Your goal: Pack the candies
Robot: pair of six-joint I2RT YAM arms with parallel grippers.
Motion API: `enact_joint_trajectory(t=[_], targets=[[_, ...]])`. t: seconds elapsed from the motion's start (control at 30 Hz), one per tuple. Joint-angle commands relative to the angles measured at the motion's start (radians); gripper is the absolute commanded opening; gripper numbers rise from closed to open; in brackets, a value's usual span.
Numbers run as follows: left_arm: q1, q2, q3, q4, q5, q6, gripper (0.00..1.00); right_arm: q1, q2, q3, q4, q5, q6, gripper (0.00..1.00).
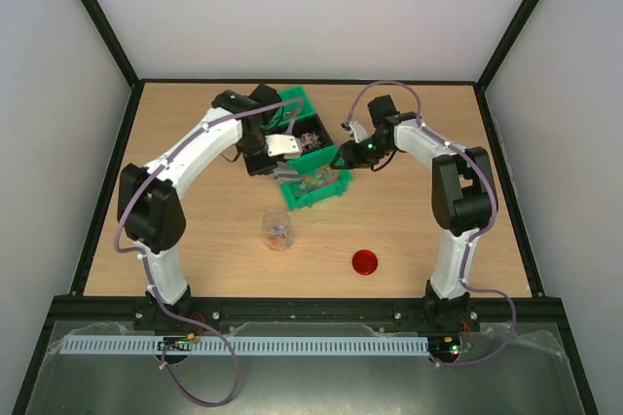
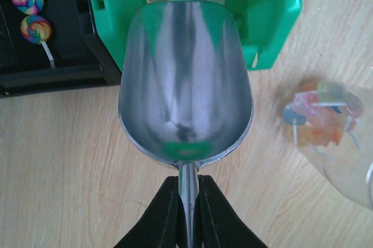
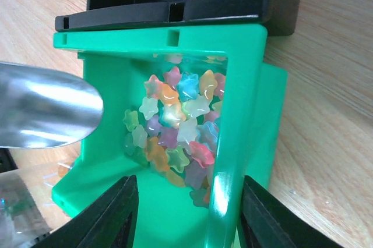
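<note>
Your left tool (image 2: pixel 187 192) is closed on the handle of the empty scoop (image 2: pixel 186 85), and the scoop's tip is at the mouth of the green bin (image 3: pixel 157 41). The candies (image 3: pixel 175 126) lie heaped inside this bin. Your right tool (image 3: pixel 189 192) stands wide, with one bin wall between its fingers.

White shells, black joint housings on left arm (image 1: pixel 185 157) and right arm (image 1: pixel 453 254). Lilac cable (image 1: pixel 237 373) loops along each. Fingers (image 3: pixel 102 222) matte black, tapered; green LED (image 1: pixel 370 149) at right wrist.

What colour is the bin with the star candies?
Green bin; best seen in right wrist view.
</note>
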Motion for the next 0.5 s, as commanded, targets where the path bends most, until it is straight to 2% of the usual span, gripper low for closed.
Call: enact_joint_trajectory(t=[0.0,0.3,0.47], targets=[[-0.043,0.037,0.056,-0.010,-0.111,-0.059,0.02,-0.001,-0.021,-0.027,-0.013,-0.091,0.034,0.45],[-0.107,0.118,0.139,-0.091,-0.223,-0.061,0.02,0.000,-0.073,-0.142,0.077,-0.119,0.081,0.42],[-0.135,0.119,0.071,-0.092,-0.280,-0.049,0.02,-0.001,-0.094,-0.180,0.117,-0.127,0.111,0.41]])
